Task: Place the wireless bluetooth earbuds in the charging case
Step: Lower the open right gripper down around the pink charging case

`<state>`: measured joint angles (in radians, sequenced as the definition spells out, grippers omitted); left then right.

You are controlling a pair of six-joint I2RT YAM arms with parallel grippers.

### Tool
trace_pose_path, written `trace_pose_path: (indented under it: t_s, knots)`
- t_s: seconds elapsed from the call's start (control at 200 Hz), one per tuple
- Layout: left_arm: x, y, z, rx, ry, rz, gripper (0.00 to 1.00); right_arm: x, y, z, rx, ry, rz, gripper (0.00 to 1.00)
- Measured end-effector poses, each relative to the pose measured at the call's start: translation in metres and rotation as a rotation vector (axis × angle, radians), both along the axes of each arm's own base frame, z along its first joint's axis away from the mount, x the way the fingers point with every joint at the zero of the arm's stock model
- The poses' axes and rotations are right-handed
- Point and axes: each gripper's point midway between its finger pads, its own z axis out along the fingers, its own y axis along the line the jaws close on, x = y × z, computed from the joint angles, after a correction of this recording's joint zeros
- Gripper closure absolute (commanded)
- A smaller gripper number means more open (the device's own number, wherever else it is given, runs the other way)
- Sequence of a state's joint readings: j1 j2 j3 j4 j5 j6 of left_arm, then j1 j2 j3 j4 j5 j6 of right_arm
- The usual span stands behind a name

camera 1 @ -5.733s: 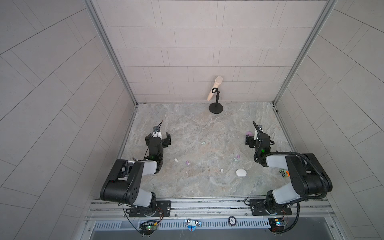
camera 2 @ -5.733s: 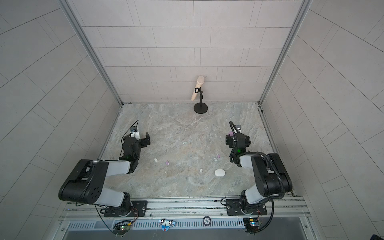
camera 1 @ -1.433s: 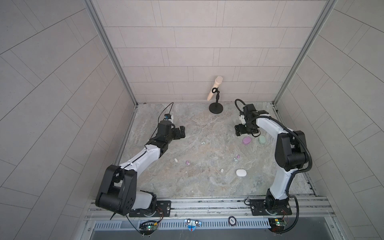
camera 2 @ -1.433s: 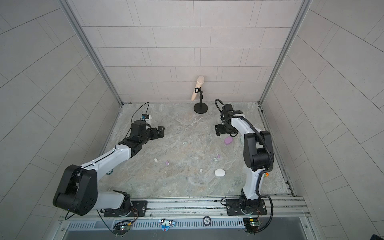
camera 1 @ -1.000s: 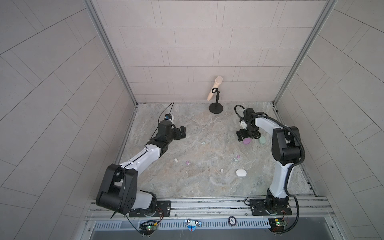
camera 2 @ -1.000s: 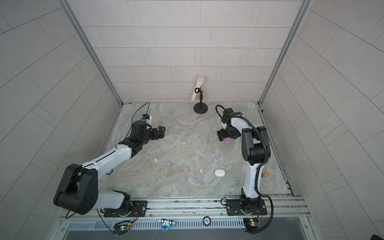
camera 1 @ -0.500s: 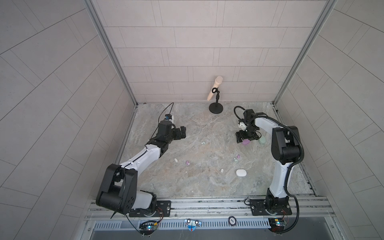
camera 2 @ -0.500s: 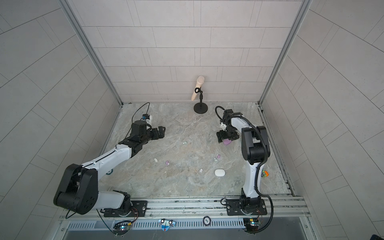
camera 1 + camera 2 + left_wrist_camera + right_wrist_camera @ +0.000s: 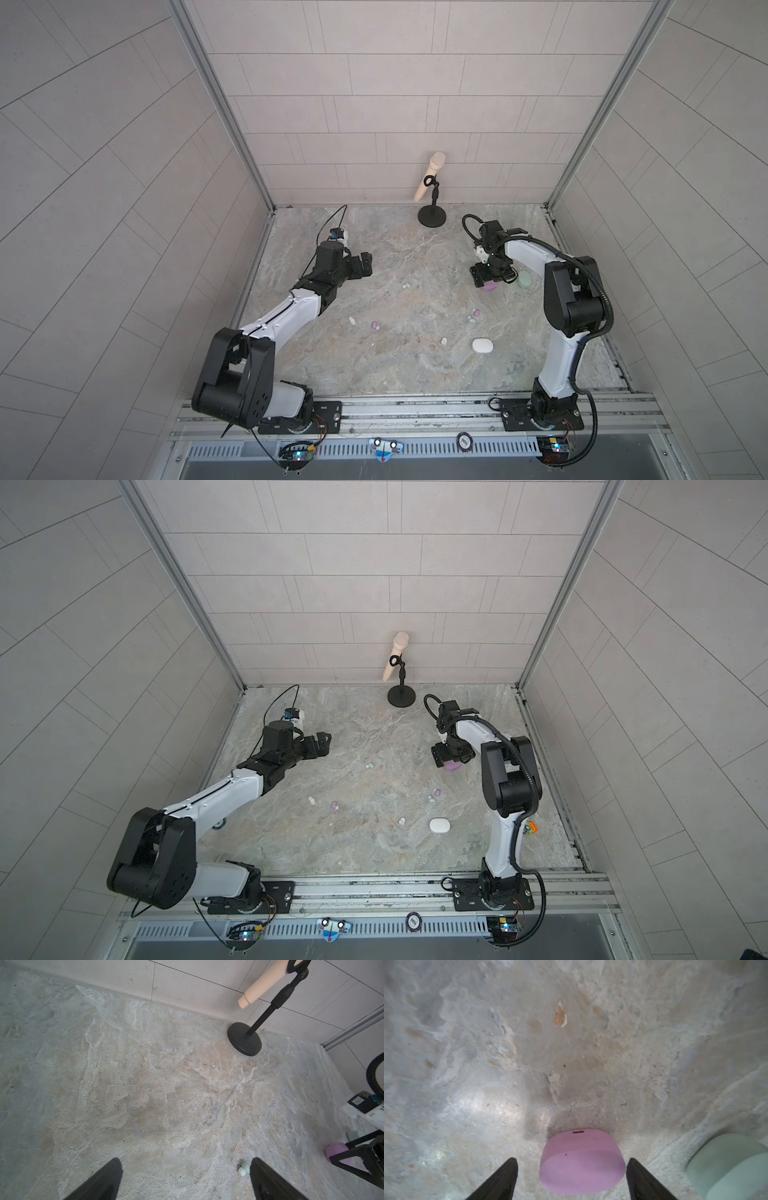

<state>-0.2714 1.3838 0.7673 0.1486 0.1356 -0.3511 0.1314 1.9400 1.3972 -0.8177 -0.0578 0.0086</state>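
A lilac charging case (image 9: 581, 1163) lies closed on the stone table, toward the far right. My right gripper (image 9: 571, 1159) stands open over it, one finger on each side, with a gap still showing on one side. In both top views the gripper (image 9: 489, 279) covers most of the case (image 9: 491, 286). Several earbuds lie scattered mid-table: a mint one (image 9: 407, 286), a white one (image 9: 352, 320), a lilac one (image 9: 375, 325), a lilac and mint pair (image 9: 473, 315). My left gripper (image 9: 185, 1169) hangs open and empty at the far left, the mint earbud (image 9: 244, 1168) just beside one finger.
A mint case (image 9: 726, 1165) lies right beside the lilac one. A white case (image 9: 482, 345) sits nearer the front. A microphone on a black stand (image 9: 432, 195) stands at the back wall. A small green-and-orange toy (image 9: 531, 828) lies behind the right arm.
My right gripper has come down over the lilac case and its jaws have narrowed around it. The left arm has reached forward and inward.
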Motion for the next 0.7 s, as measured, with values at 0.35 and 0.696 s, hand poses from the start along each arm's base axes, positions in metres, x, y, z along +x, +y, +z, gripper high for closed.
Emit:
trace_pose_path:
  t_s: [0.35,0.696]
  knots:
    - [0.0004,0.0000,0.0006,-0.001,-0.003,0.000,0.00,0.0036,-0.0033,0.0014,-0.017,-0.017,0.000,0.24]
    - [0.0004,0.0000,0.0006,-0.001,-0.003,0.000,0.00,0.0034,-0.0035,0.0011,-0.014,-0.015,0.000,0.26]
